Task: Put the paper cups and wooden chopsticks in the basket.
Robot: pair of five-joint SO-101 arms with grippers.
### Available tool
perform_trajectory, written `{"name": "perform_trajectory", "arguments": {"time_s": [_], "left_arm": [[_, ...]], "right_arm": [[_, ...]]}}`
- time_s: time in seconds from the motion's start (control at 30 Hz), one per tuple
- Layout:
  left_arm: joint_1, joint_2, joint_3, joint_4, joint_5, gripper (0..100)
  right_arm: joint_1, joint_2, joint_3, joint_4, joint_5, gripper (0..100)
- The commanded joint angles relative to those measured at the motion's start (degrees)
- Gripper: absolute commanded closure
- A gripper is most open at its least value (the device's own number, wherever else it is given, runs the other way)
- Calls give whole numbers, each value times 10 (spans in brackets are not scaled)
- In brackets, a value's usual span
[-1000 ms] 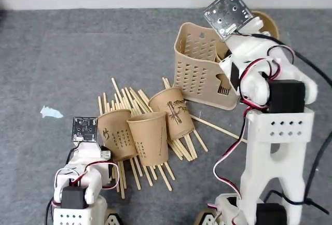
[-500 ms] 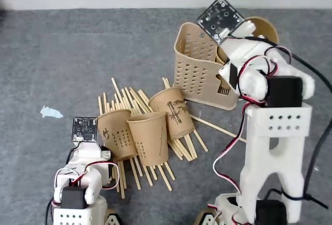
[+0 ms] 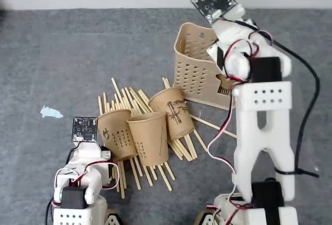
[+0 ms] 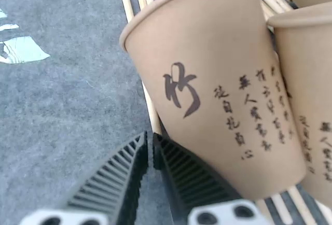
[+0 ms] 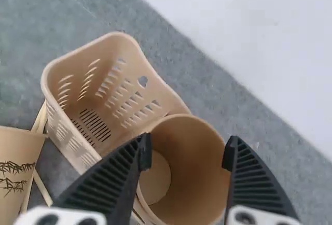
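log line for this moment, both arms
right gripper: part open above paper cup at basket | left gripper: shut, by lying cup | three cups on chopsticks, outside basket

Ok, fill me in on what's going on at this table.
The right gripper has its fingers open above a paper cup, right by the rim of the basket. Three more cups lie on their sides on the scattered wooden chopsticks. The left gripper sits with fingers shut beside the nearest of them, holding nothing.
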Motion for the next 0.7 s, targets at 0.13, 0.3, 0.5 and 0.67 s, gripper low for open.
{"name": "perform_trajectory", "arguments": {"time_s": [0.13,0.3,0.5,0.67], "left_arm": [[3,-10,-5,-3,4,986],[3,-10,-5,-3,4,986],[3,-10,-5,-3,4,986],[3,-10,-5,-3,4,986]], "right_arm": [[-33,-37,-33,21,-21,764],[-97,-75,-31,138,-97,764],[-183,-73,-28,244,-197,764],[-256,-24,-29,285,-225,764]]}}
